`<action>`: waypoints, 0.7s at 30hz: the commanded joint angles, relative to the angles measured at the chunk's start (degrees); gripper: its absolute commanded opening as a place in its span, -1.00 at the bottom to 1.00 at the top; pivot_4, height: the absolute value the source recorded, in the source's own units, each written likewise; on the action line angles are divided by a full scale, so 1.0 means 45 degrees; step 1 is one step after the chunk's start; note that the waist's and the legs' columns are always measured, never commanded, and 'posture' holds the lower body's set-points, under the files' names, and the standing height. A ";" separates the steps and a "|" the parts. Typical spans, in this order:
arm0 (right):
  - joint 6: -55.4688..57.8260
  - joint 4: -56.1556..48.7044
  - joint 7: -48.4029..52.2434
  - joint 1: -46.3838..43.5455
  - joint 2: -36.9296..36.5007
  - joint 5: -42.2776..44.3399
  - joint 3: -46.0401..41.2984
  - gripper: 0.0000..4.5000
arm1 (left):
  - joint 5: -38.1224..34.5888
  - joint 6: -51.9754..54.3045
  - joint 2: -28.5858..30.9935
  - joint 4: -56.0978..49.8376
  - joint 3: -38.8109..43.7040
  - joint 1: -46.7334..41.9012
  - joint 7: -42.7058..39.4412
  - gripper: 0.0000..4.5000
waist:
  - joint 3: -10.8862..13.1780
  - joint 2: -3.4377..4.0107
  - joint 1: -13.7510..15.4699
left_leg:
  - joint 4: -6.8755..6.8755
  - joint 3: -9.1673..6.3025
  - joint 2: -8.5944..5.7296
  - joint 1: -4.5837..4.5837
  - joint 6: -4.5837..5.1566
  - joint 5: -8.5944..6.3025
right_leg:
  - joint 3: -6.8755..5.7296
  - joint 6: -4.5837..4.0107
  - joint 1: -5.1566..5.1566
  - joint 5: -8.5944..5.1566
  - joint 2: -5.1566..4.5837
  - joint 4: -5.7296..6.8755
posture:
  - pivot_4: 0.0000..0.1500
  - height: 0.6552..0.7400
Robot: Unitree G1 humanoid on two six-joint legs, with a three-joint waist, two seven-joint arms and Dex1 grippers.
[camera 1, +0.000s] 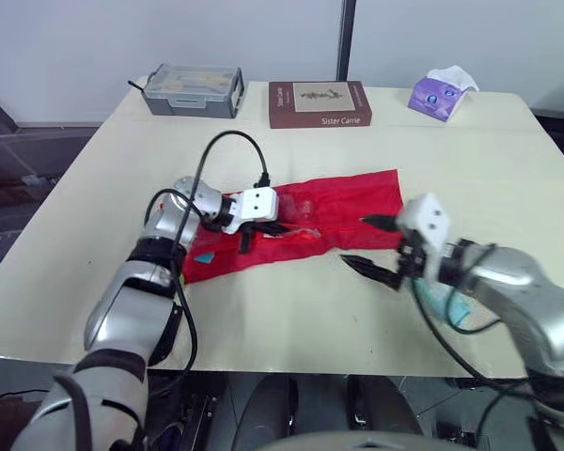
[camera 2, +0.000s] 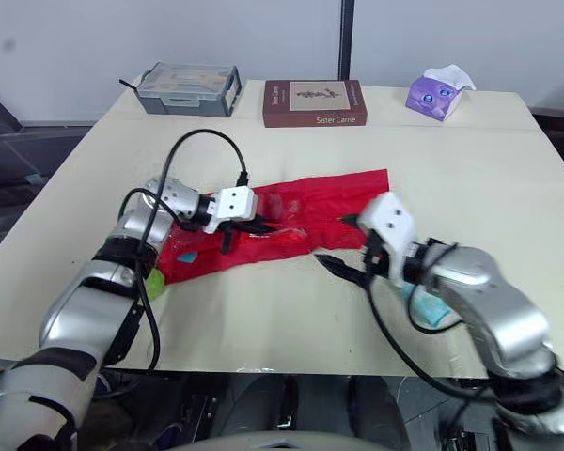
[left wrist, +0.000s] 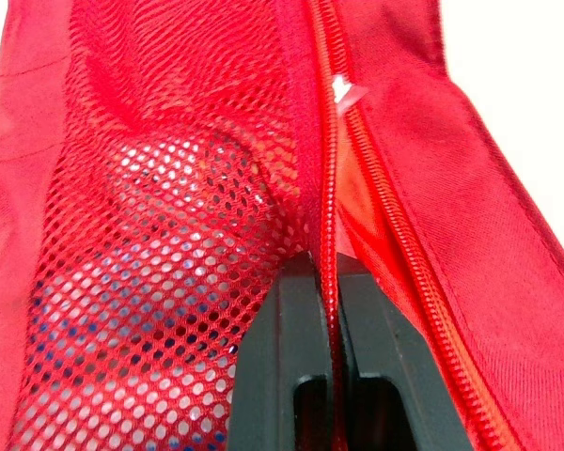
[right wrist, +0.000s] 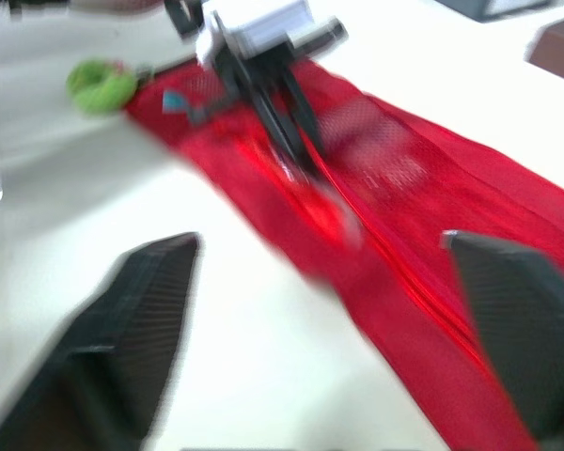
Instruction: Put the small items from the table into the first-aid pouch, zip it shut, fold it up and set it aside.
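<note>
pouch [camera 1: 348, 202] zipper [left wrist: 330, 216] pinched in left fingers [left wrist: 284, 357], right fingers [right wrist: 141, 310] seemingly spread

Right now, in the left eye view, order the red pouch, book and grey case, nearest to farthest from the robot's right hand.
1. red pouch, mid-table, just beside the right hand.
2. book, far edge, middle.
3. grey case, far-left corner.

Left arm extended forward, wrist turned right; left gripper [camera 1: 274, 228] fingers pinched on the pouch [camera 1: 348, 202] zipper edge. Right gripper [camera 1: 376, 246] near right, pointing left, fingers spread wide.
</note>
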 commanded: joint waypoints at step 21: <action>-0.1958 -0.2929 0.1519 0.8049 -0.1474 0.6796 -1.1022 1.00 | -0.5475 1.3100 0.0786 -0.9982 0.2582 0.2480 -0.0920 0.95 | 0.0004 -0.0034 0.0164 | 0.0017 -0.0018 0.0036 0.0002 0.0004 -0.0004 | -0.0008 0.0007 0.0041 0.0000 -0.0049 -0.0003 | 1.00 1.00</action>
